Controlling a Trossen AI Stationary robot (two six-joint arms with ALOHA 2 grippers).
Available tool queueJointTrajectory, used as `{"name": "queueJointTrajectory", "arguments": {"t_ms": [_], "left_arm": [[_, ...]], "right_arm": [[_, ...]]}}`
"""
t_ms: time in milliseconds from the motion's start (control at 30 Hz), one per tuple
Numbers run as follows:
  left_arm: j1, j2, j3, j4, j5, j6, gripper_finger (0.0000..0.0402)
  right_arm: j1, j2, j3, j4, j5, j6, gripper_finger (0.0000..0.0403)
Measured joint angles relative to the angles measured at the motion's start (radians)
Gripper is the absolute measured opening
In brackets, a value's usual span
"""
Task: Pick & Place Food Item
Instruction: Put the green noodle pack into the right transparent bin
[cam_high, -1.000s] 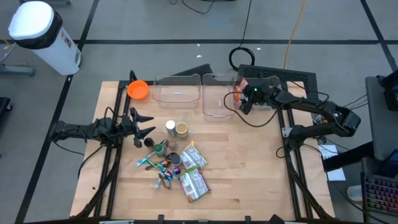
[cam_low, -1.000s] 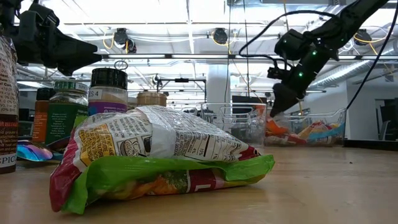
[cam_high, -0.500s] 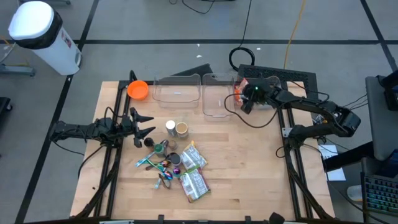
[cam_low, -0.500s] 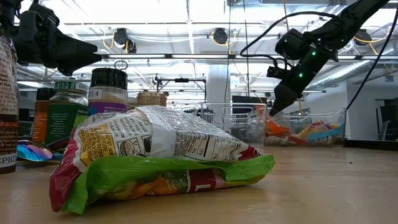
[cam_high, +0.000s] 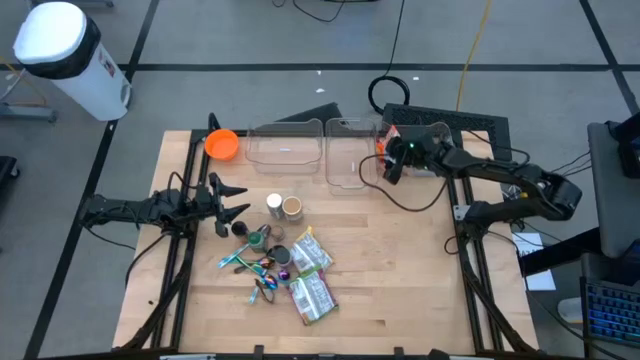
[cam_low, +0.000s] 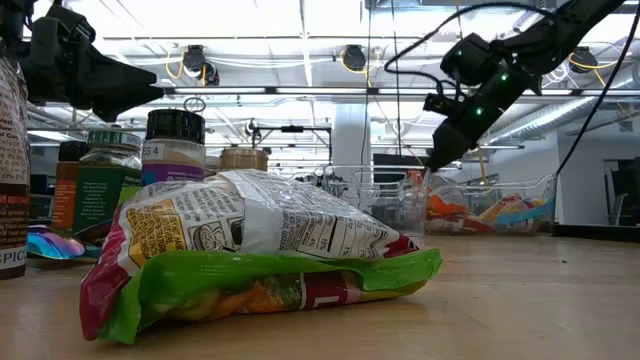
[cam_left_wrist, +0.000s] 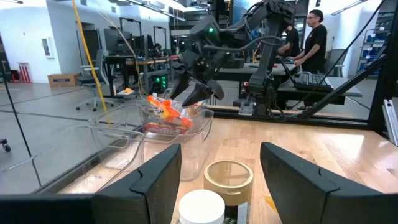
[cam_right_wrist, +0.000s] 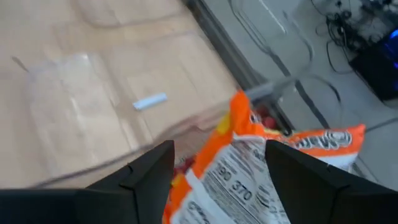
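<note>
An orange snack bag (cam_right_wrist: 267, 168) lies in the right-hand clear bin (cam_high: 350, 160) at the table's far edge. It also shows in the left wrist view (cam_left_wrist: 165, 115) and the low view (cam_low: 447, 205). My right gripper (cam_left_wrist: 200, 94) hangs open just above the bag, touching nothing; in the high view (cam_high: 388, 168) it hides most of the bag. My left gripper (cam_high: 232, 203) is open and empty at the table's left, level, pointing at two spice jars (cam_high: 283, 207). Two green-and-red food pouches (cam_high: 312, 275) lie flat near the table's middle.
A second clear bin (cam_high: 286, 145) stands left of the first, with an orange bowl (cam_high: 222, 145) at the far left. Small jars and colourful bits (cam_high: 258, 260) crowd the middle left. Bare wood lies at the table's right. People (cam_left_wrist: 314, 37) stand beyond the table.
My right gripper has risen from just above the orange bag and drifted a little toward the table's left. The bag stays in the bin.
</note>
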Motion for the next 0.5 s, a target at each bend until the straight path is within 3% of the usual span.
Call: {"name": "queueJointTrajectory", "arguments": {"t_ms": [267, 500], "left_arm": [[0.0, 0.0, 0.0, 0.0, 0.0, 0.0, 0.0228], [0.0, 0.0, 0.0, 0.0, 0.0, 0.0, 0.0228]], "right_arm": [[0.126, -0.097, 0.0, 0.0, -0.002, 0.045, 0.0243], [0.33, -0.136, 0.0, -0.002, -0.004, 0.124, 0.0243]]}}
